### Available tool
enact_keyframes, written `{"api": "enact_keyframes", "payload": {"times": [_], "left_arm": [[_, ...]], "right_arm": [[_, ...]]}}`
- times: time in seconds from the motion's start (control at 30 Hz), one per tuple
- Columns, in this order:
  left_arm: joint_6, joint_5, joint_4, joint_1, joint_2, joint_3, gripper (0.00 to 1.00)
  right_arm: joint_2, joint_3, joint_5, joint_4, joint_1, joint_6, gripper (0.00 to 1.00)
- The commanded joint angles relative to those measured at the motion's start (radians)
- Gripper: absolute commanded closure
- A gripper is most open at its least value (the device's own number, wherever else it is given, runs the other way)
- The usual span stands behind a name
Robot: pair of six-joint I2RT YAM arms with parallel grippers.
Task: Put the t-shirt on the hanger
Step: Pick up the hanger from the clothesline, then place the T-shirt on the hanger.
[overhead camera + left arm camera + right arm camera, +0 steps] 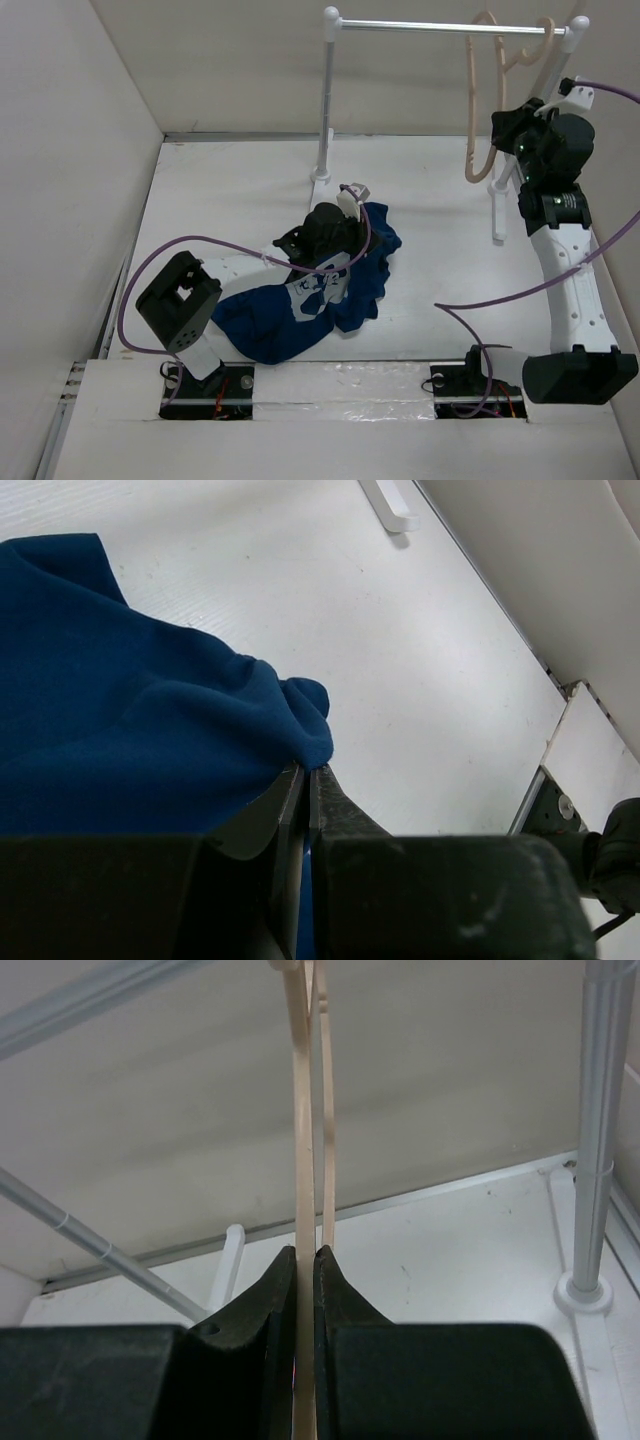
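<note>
The dark blue t-shirt (262,325) lies crumpled on the white table, its white print (318,291) facing up. My left gripper (352,222) reaches over the shirt's far end. In the left wrist view this gripper (308,771) is shut on a fold of the t-shirt (120,710), with blue cloth showing between the jaws. The pale beige hanger (470,110) hangs from the rack's bar at the back right. My right gripper (497,115) is raised at its lower end. The right wrist view shows that gripper (305,1253) shut on a thin strip of the hanger (299,1110).
The rack has a silver bar (440,28) on white posts (327,110), with feet on the table at the back. A second post (598,1130) stands close to the right of my right gripper. Walls enclose the table on the left and back.
</note>
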Motion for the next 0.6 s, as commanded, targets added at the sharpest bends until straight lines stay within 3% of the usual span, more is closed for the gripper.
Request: {"api": "enact_keyframes", "payload": {"times": [0.0, 0.2, 0.33, 0.47, 0.57], "left_arm": [[-0.002, -0.004, 0.062, 0.011, -0.051, 0.001, 1.0], [-0.017, -0.013, 0.06, 0.06, 0.006, 0.05, 1.0], [-0.034, -0.018, 0.054, 0.098, 0.043, 0.096, 1.0], [-0.056, 0.013, 0.053, 0.149, 0.083, 0.148, 1.0], [-0.059, 0.016, 0.034, 0.182, 0.104, 0.189, 1.0]], "right_arm": [[-0.091, -0.098, -0.025, 0.102, 0.023, 0.051, 1.0], [-0.29, -0.351, -0.146, 0.133, 0.094, 0.129, 1.0], [-0.517, -0.64, -0.209, 0.087, 0.131, 0.199, 1.0], [-0.819, -0.771, -0.249, -0.014, 0.178, 0.27, 1.0], [-0.896, -0.759, -0.283, -0.184, 0.192, 0.243, 1.0]]}}
